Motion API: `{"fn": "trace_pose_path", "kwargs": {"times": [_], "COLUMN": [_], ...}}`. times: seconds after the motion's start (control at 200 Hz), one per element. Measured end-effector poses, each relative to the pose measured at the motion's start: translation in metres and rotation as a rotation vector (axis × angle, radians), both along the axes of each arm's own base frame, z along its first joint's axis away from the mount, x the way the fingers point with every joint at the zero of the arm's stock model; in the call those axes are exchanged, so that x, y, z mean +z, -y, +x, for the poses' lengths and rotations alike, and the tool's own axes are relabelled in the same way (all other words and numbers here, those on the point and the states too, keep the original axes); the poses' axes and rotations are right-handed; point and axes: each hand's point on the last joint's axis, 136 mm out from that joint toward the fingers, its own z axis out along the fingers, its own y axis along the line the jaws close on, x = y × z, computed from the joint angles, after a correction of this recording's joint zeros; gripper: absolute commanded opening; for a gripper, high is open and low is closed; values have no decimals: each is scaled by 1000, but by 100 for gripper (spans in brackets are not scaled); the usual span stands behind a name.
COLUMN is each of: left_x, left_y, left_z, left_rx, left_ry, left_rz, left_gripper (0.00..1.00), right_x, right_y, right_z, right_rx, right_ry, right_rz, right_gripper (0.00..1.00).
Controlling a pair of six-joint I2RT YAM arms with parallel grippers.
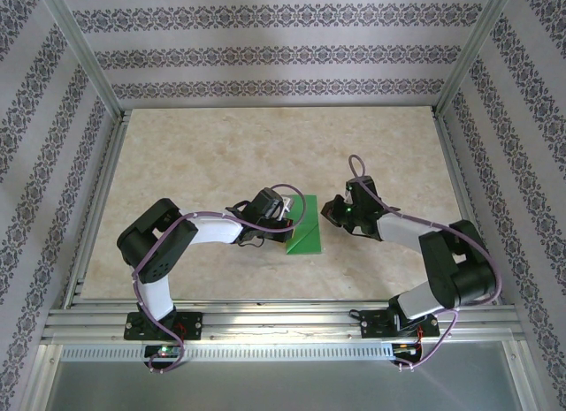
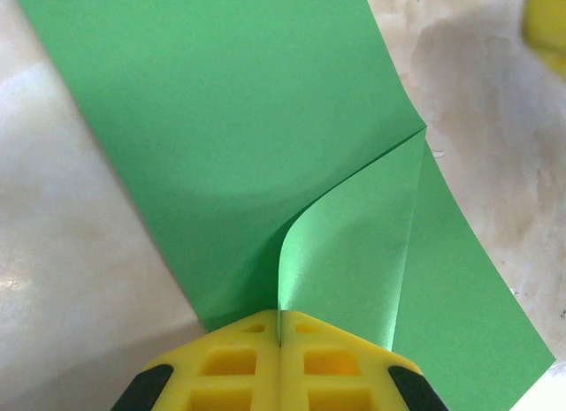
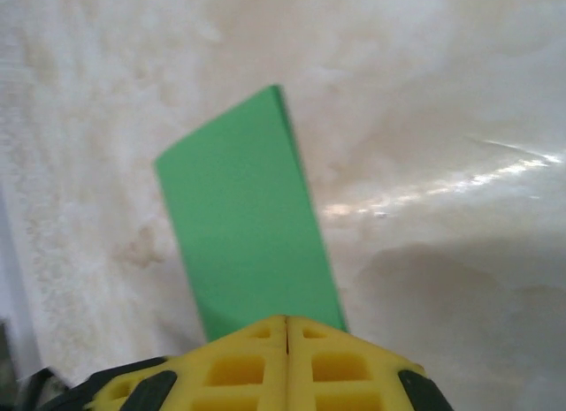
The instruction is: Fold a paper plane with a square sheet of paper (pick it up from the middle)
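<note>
Corner fold looks underway: left gripper [image 2: 279, 330] pinches curled corner of green sheet [image 2: 239, 119], lower centre; right gripper [image 3: 287, 327] closed beside sheet. Next, likely: press crease.

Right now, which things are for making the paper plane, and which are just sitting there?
For the job: square sheet of paper, partly folded; left gripper, pinching its flap; right gripper, shut nearby.
Just there: table; patterned walls; metal frame.

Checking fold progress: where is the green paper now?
Top view: the green paper lies centrally on the table between the two grippers; the left gripper pinches a folded flap, the right gripper hangs beside its right edge.
</note>
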Motion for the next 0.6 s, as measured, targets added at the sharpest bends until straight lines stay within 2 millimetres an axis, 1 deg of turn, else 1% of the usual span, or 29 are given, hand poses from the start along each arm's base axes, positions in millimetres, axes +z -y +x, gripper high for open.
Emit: {"fn": "trace_pose_path", "kwargs": {"times": [0.06, 0.12, 0.215, 0.35, 0.45, 0.6], "left_x": [0, 0, 0, 0, 0, 0], "left_y": [0, 0, 0, 0, 0, 0], "left_z": [0, 0, 0, 0, 0, 0], "left_rx": [0, 0, 0, 0, 0, 0], "left_ry": [0, 0, 0, 0, 0, 0], "left_rz": [0, 0, 0, 0, 0, 0], "left_gripper": [0, 0, 0, 0, 0, 0], "right_x": [7, 7, -3, -16, -24, -33], "right_y": [-8, -18, -33, -47, -51, -51], "right_z": [0, -5, -16, -30, -34, -36], "right_rx": [30, 69, 119, 172, 186, 189], "right_ry": [20, 9, -45, -108, -138, -166], "right_rz": [32, 60, 94, 114, 120, 116], "right_gripper": [4, 3, 3, 2, 2, 2]}}
